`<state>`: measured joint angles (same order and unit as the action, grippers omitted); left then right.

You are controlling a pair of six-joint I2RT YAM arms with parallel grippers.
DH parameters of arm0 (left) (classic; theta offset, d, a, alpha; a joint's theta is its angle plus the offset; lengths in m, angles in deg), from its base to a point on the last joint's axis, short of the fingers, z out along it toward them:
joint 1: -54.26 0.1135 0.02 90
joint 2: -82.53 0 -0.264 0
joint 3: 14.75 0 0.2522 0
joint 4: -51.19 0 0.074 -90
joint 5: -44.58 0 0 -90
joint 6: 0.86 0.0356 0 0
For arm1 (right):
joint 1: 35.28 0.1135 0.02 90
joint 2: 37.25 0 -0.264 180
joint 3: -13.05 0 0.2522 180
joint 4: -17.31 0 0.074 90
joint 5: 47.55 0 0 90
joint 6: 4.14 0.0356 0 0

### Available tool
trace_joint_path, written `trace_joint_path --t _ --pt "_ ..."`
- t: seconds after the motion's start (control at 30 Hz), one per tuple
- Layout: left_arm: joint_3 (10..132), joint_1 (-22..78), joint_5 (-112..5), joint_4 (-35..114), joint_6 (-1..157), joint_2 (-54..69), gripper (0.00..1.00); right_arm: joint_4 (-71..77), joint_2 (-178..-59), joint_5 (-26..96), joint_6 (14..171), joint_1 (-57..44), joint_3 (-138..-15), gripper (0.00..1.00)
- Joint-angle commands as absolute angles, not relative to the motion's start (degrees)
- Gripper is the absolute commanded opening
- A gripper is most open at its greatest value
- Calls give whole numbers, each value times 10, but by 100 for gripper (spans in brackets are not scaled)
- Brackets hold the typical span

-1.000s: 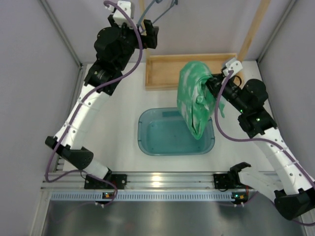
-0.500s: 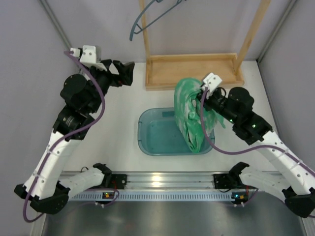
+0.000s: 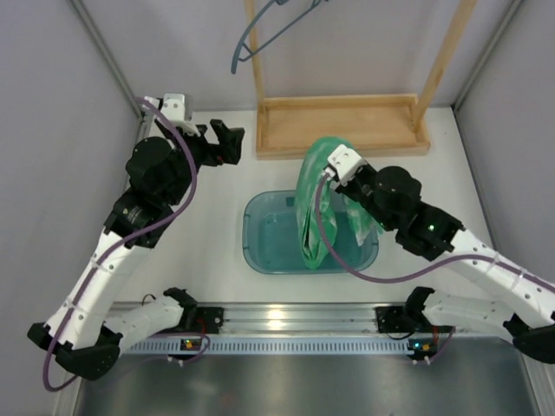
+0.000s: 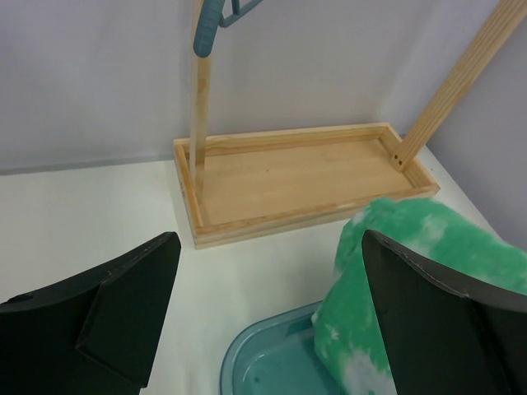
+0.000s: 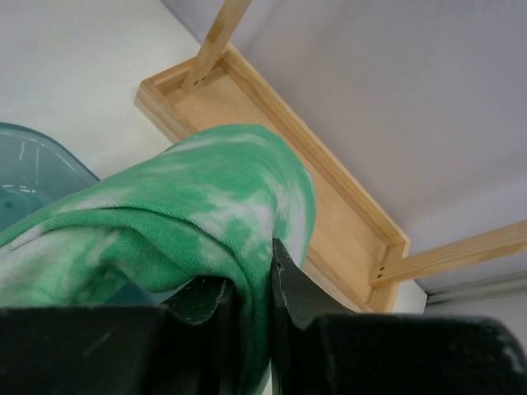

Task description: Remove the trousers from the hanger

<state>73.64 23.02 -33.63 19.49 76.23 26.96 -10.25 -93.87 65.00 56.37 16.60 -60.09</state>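
Note:
The green trousers [image 3: 314, 204] with white blotches hang bunched from my right gripper [image 3: 340, 178], which is shut on a fold of the fabric [image 5: 206, 214] above the teal tub [image 3: 269, 238]. The cloth's lower end hangs into the tub. The thin grey-blue hanger [image 3: 247, 39] hangs bare from the wooden frame at the top, and its lower end shows in the left wrist view [image 4: 207, 25]. My left gripper [image 3: 227, 143] is open and empty, left of the trousers [image 4: 428, 263] and near the frame's base.
The light wooden frame has a flat tray base [image 3: 347, 121] at the back and two upright posts [image 3: 447, 52]. Grey walls close in the left, right and back. A metal rail [image 3: 286, 316] runs along the near edge.
My right gripper has carried the trousers left and nearer, down over the tub. My left arm has dropped away from the hanger to the table's left side; the hanger now hangs bare.

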Motion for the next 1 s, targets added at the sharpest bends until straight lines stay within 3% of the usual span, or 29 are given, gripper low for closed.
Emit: trace_joint_path --t 0.0,0.17,0.33,0.63,0.97 --pt "730 231 -347 207 747 251 98 -33 -843 669 547 173 -651 0" --pt "710 231 -363 215 736 241 98 -72 -827 719 521 174 -642 0" --pt "694 231 -354 216 741 256 98 -82 -833 676 509 180 -596 0" --pt "679 231 -351 220 744 272 98 -73 -967 750 483 238 -563 0" --pt "666 231 -343 223 740 283 98 -13 -1033 602 603 273 -542 0"
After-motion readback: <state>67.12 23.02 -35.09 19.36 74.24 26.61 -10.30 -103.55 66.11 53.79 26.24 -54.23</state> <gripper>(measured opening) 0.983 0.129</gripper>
